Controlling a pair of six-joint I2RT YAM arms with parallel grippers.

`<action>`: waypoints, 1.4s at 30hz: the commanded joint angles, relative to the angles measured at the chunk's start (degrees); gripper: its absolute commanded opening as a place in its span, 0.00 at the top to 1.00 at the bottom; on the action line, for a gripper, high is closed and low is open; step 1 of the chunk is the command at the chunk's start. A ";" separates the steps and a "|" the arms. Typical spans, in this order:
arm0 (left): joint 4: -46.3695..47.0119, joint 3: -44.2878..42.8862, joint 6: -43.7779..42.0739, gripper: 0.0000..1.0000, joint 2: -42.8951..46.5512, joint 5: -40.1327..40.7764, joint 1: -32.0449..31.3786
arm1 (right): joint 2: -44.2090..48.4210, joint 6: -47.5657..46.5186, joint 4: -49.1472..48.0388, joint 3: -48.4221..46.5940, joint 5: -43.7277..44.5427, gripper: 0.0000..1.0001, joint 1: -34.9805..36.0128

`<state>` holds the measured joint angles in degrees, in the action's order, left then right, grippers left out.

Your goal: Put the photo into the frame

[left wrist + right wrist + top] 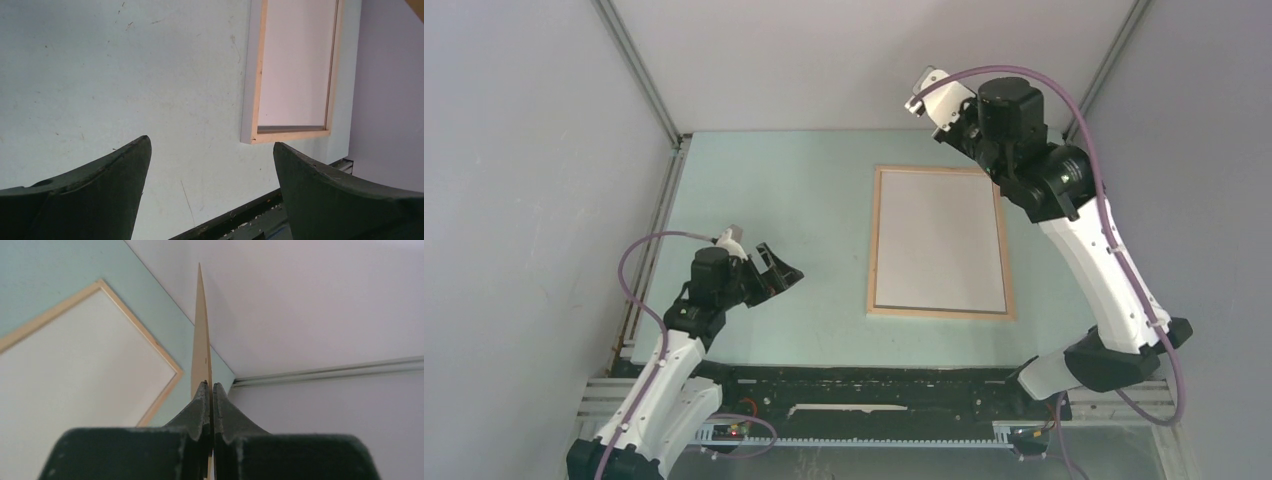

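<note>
Pale green table (pixel 774 180) lies between grey walls. At the far right the right pincer (pixel 210 385) is raised above the table, its fingers pressed together on a thin tan board (pixel 201 340), which is seen edge-on and stands upright. At the near left the left pincer (pixel 781 268) hangs low with its fingers spread wide and holds nothing. Between them, toward the right, the frame (pixel 873 240) lies flat on the table. Inside it is a plain white sheet (pixel 939 240); whether this is the photo turned face down, I cannot tell.

frame (pixel 941 313) on table (pixel 774 180), left tool (pixel 784 263) left of it, board (pixel 201 340) raised behind it
</note>
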<state>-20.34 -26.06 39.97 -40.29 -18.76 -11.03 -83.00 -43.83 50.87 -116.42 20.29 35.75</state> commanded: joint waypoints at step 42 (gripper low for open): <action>-0.93 -3.64 -2.57 0.00 0.65 -0.99 -0.22 | -2.98 -12.59 -11.71 25.97 8.01 1.00 12.76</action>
<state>-21.19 -26.06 39.29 -40.45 -18.81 -11.03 -87.79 -56.29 40.38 -91.88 24.47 47.86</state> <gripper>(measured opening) 0.996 0.009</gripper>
